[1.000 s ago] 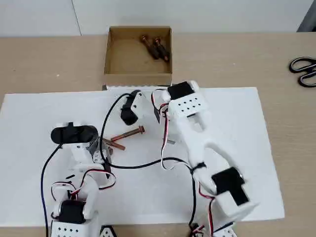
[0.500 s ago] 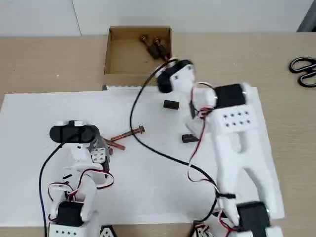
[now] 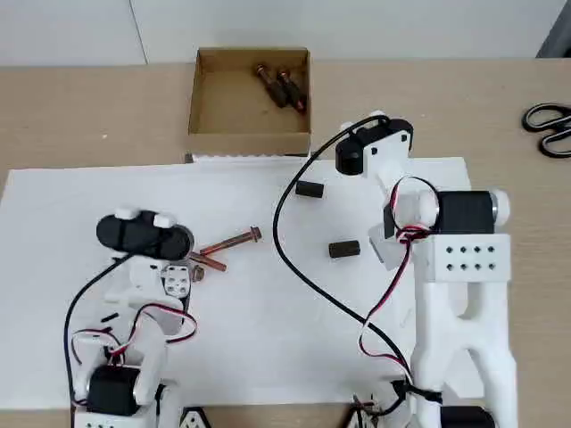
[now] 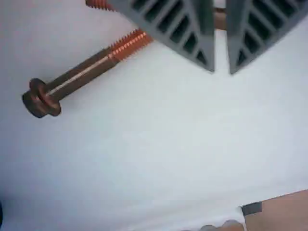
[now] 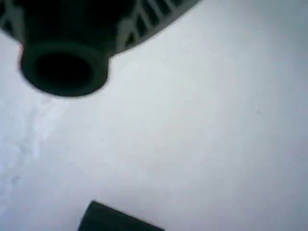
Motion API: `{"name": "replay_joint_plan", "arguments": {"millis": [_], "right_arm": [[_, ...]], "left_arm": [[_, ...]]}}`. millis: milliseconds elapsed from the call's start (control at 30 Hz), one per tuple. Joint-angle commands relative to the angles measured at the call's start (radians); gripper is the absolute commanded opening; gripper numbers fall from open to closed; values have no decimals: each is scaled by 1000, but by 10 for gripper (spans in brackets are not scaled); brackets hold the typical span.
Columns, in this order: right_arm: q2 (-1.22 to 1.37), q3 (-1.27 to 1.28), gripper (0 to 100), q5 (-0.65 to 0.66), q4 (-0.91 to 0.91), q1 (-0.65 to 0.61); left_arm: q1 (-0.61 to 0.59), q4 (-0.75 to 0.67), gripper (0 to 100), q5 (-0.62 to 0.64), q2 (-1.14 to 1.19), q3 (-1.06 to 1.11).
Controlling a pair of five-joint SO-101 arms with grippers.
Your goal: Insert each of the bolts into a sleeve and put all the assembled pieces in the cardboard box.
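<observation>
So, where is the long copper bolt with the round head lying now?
In the high view the long copper bolt lies on the white paper sheet, on the left side, close beside the left arm's tool.

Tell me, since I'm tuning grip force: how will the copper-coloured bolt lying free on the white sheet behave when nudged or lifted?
The bolt looks like solid metal, so probably stiff and heavy for its size. Its round shank lies flat on the white sheet, so a sideways push likely rolls it, curving around the wider head.
</observation>
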Motion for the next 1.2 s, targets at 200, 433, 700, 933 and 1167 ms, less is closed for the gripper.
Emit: {"name": "replay_joint_plan", "arguments": {"millis": [200,433,700,933,1167], "right_arm": [[-47,31,3,-9,4,10],[-53,31,3,-9,4,12],[-47,41,3,-6,1,88],[-54,138,4,-5,-2,94],[-54,155,4,-5,-2,96]], "left_arm": [[3,38,5,-9,657,-593],[40,167,7,-89,1060,-872],[81,227,8,-350,1399,-983],[117,244,51,-471,1645,-1107],[157,417,87,-608,1840,-1317]]}}
